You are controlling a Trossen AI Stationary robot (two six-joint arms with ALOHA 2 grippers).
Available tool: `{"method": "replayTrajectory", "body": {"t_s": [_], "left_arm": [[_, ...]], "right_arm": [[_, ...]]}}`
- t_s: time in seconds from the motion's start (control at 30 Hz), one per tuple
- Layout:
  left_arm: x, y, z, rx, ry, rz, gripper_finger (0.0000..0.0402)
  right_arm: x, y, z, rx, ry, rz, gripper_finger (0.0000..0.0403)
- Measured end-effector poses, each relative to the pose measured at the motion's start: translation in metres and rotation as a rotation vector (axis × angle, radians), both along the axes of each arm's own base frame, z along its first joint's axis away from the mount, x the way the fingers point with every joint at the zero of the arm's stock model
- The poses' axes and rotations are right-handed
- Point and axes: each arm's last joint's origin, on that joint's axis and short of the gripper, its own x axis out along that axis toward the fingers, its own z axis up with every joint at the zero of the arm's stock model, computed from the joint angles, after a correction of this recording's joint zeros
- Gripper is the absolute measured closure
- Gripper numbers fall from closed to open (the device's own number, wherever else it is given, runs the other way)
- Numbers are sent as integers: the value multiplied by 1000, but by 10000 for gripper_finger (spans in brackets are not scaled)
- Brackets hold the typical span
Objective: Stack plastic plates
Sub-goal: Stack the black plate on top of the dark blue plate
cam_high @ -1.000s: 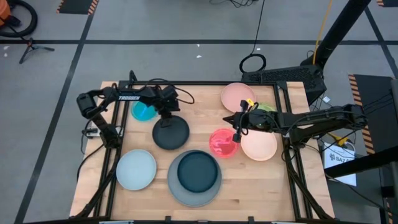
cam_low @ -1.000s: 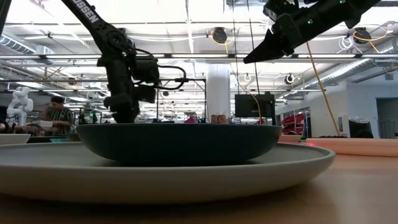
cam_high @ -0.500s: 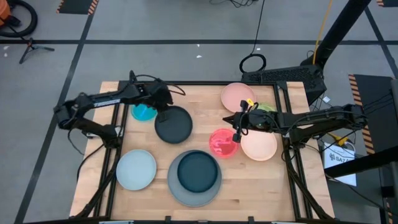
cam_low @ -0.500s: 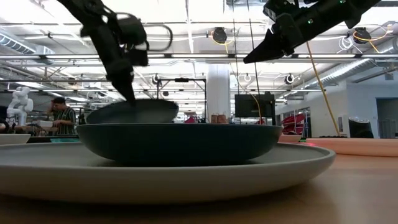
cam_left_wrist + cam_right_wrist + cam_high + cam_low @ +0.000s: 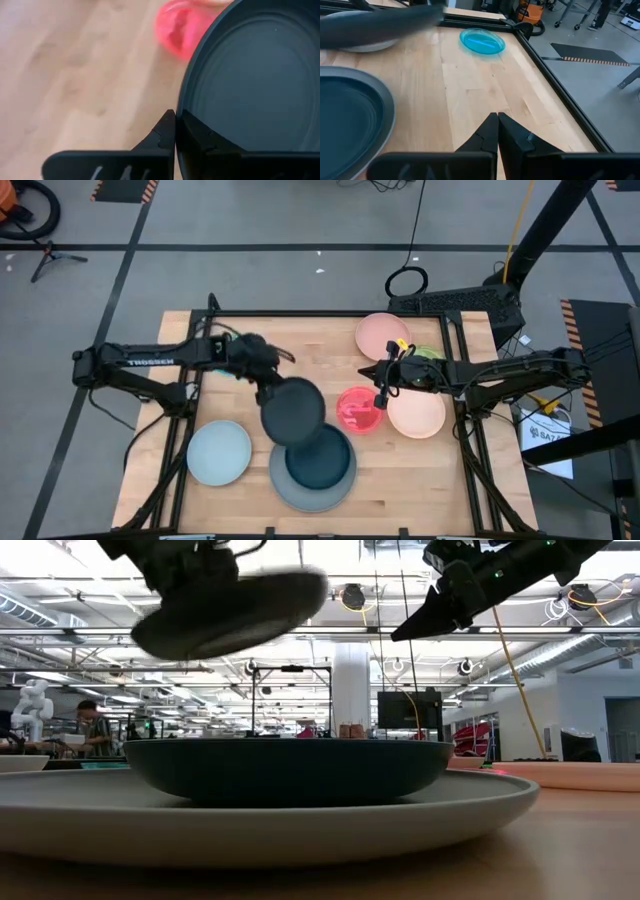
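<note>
While the left tool (image 5: 262, 377) clamps the navy plate's (image 5: 293, 410) rim, aloft at eleven o'clock off the stacked navy plate (image 5: 318, 455): centre, level, then lower. Right tool (image 5: 383, 387) closed, idle.

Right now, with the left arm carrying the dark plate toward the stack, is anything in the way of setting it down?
Nothing visible. The left gripper holds the dark plate in the air, overlapping the rear edge of the navy plate, which sits in the large grey plate. Its bowl looks bare. The right gripper hangs just behind the red-pink plate.
</note>
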Motion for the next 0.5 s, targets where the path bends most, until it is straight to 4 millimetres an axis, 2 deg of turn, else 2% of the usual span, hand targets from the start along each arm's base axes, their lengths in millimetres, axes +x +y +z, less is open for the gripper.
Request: {"method": "replayTrajectory", "body": {"t_s": [0.2,0.5], "left_arm": [[14,-33,-2,-34,-41,11,391],[31,-69,-20,-72,-12,-16,391]], "right_arm": [[0,0,0,0,2,0,401],[0,0,0,2,4,3,401]]}}
